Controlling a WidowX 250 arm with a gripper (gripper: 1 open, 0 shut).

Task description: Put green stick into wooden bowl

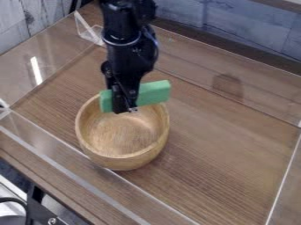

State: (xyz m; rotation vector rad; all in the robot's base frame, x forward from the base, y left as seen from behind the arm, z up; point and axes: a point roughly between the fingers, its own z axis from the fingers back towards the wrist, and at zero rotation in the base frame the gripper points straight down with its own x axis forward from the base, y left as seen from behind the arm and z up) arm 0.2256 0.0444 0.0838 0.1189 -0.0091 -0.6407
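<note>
The green stick (139, 95), a flat bright-green block, sits pinched in the claw (122, 104), tilted slightly, its right end jutting out. The round, light-brown wooden bowl (122, 133) rests upright directly beneath the claw.

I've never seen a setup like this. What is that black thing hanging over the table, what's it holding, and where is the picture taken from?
The black thing is a robot arm, and its lower end is a hand with two fingers, pointing down. It is pinching a flat bright-green rectangular block, holding it just over the far rim of a round light-brown wooden bowl. The bowl sits on a brown wood-grain table with clear plastic walls around it. There is one picture, taken from a camera placed in front of the table and above it, looking down.
</note>
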